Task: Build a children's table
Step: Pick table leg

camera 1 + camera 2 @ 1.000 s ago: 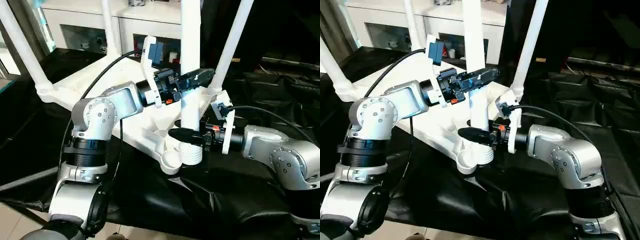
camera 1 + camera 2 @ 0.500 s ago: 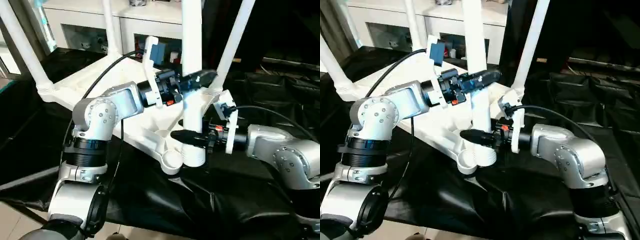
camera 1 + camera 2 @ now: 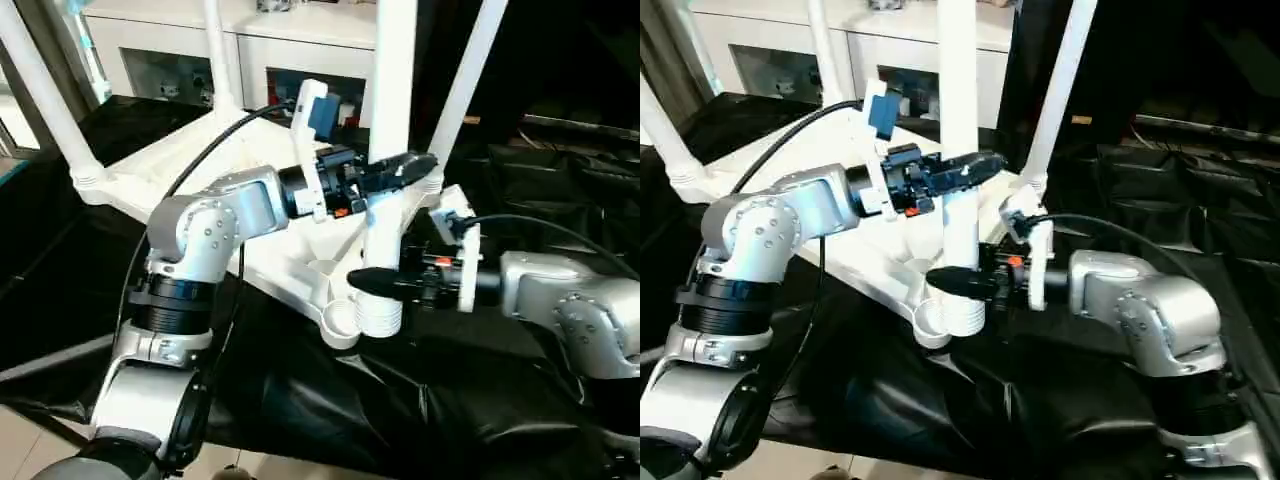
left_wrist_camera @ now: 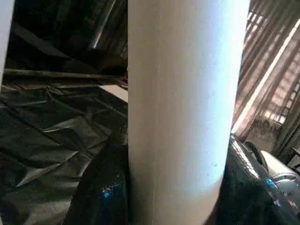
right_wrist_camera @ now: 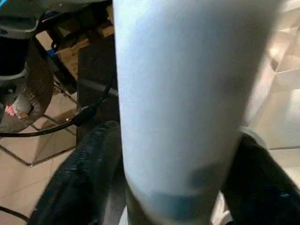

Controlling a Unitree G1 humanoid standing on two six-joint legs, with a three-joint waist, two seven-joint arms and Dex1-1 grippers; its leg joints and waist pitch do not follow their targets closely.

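Both grippers' fingers grip leg [image 3: 388, 150]: left gripper [image 3: 400, 170] high, right gripper [image 3: 372, 283] low. Risk: leg tilted, jams beside socket [image 3: 340, 322], tabletop [image 3: 200, 170] shifts on worktop [image 3: 480, 420].

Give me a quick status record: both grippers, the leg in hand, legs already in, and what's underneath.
left gripper: shut on the leg, upper hold
right gripper: shut on the leg, just above its ribbed end
leg in hand: upright, ribbed end at the near corner socket
tabletop: upside down
fitted legs: three, e.g.
support: black sheeting
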